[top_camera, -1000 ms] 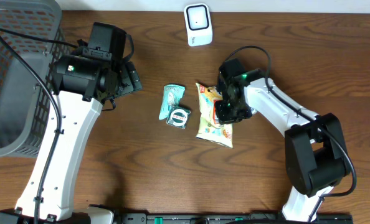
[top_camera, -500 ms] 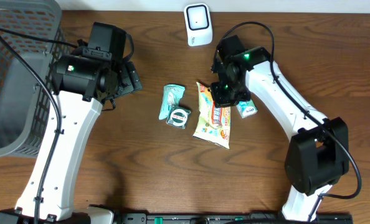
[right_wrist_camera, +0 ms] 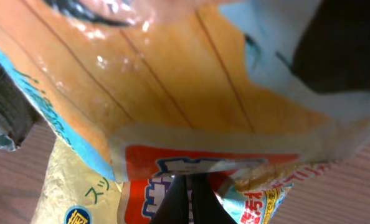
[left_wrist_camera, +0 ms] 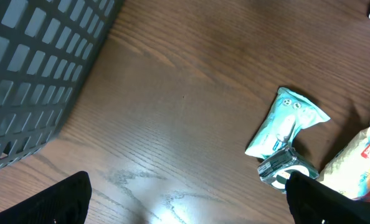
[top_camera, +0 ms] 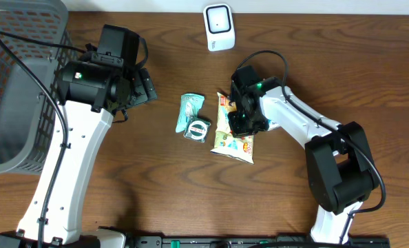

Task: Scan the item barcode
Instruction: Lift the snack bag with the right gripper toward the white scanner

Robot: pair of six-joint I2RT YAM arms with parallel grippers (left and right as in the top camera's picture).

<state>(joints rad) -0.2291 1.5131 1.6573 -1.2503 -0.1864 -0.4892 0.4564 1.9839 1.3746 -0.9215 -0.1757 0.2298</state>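
Overhead: the right gripper, at centre frame, pinches the upper part of the snack bag. The bag lies just right of a teal packet and a tape roll. The scanner stands at top centre. The left gripper hovers near the basket, upper left.

Left wrist: its jaws are spread wide and empty, with the bag at the right edge.

Right wrist: the fingers press together on the bag's printed front at bottom centre.

On table: basket, scanner, teal packet, tape roll, snack bag.
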